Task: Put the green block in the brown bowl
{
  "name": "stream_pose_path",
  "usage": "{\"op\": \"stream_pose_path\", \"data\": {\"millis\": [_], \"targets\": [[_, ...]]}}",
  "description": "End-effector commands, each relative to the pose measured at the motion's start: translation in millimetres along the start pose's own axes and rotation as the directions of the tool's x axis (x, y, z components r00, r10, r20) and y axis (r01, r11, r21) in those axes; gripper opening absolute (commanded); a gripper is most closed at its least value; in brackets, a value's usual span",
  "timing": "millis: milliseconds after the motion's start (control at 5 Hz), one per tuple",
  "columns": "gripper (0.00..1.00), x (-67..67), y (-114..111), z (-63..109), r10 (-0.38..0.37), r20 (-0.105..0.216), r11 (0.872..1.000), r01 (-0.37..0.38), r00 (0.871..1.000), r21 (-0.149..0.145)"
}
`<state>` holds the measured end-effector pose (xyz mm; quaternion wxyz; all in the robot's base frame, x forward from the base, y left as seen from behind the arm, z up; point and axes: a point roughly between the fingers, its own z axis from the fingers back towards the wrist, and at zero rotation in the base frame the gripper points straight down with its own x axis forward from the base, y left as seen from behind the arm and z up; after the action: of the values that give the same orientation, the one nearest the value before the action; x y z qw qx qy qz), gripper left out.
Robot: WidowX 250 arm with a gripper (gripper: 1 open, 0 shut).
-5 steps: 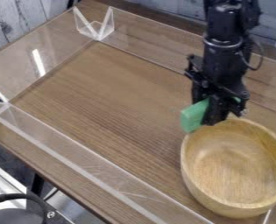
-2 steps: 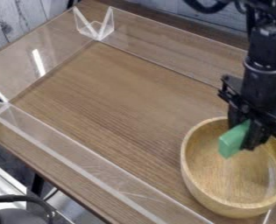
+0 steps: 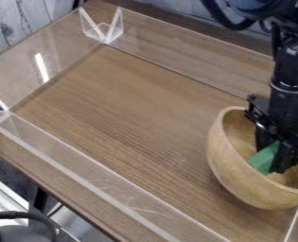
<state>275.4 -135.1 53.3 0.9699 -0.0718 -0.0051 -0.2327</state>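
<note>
Now the green block [image 3: 266, 159] sits clamped between the jaws, inside the brown bowl [image 3: 236, 170].

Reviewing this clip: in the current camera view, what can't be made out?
- Brown bowl: its right side is cut off by the frame edge, and the arm covers part of its inside.
- Green block: only one end shows; the gripper hides the rest.
- Whether the block touches the bowl's floor: hidden.
- Arm's upper part: cut off at the top edge.
</note>
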Motion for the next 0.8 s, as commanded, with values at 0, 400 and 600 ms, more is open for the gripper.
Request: {"op": "stream_pose_path", "data": {"millis": [0, 400, 600], "targets": [[0.0, 6.2, 5.4, 7.3, -0.009, 0.025, 1.0, 0.009, 1.0, -0.009], [0.0, 5.2, 14.0, 3.0, -0.003, 0.019, 1.0, 0.003, 1.0, -0.013], [0.0, 4.1, 18.4, -1.3, 0.013, 0.015, 1.0, -0.013, 1.0, -0.005]]}}
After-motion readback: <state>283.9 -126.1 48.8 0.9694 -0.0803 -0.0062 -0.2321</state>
